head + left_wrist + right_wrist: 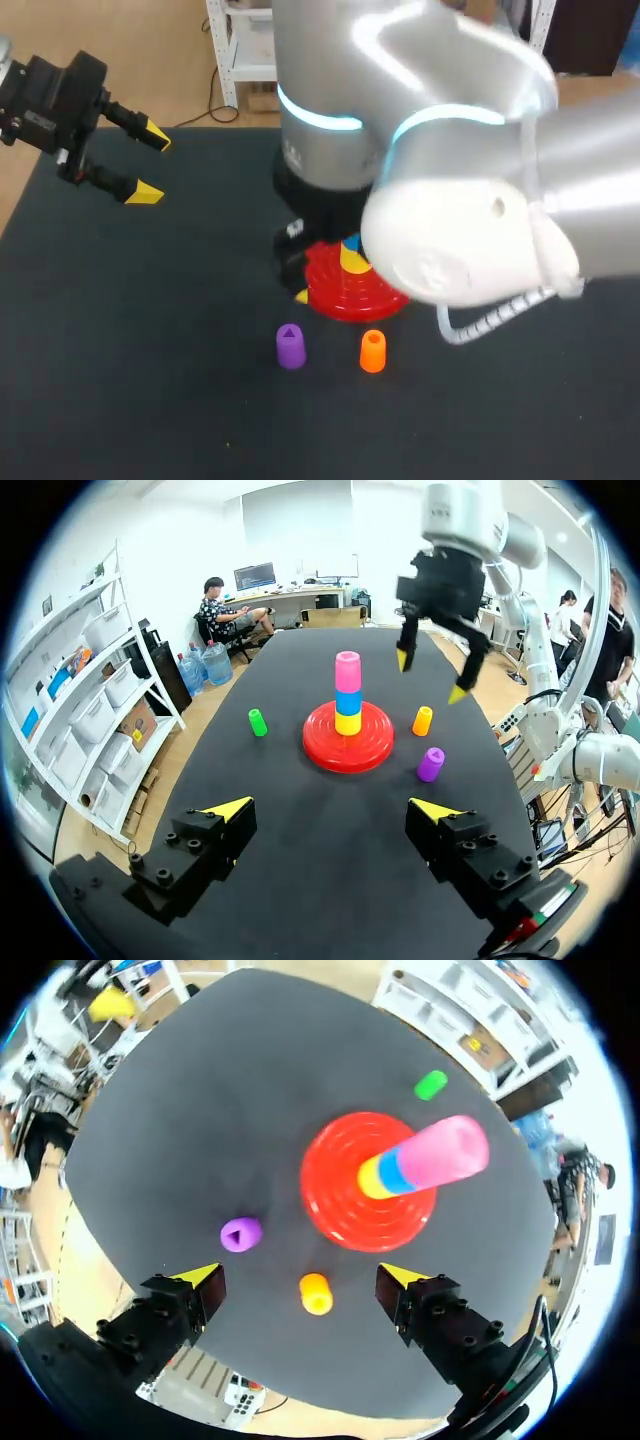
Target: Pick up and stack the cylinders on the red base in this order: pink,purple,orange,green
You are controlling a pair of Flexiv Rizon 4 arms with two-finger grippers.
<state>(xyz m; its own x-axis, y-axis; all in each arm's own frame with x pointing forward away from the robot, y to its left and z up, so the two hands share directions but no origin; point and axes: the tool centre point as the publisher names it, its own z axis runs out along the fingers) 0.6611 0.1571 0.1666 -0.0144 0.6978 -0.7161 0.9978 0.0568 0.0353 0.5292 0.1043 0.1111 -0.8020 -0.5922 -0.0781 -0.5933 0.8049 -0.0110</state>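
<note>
Hovering over the red base (335, 1170), right jaws gape empty for the purple cylinder (240, 1233) nearby; left jaws likewise, parked clear.

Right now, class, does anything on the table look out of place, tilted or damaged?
Nothing stands out. The pink cylinder sits straight on the blue cylinder over the red base; the purple cylinder and orange cylinder stand upright beside it.
</note>
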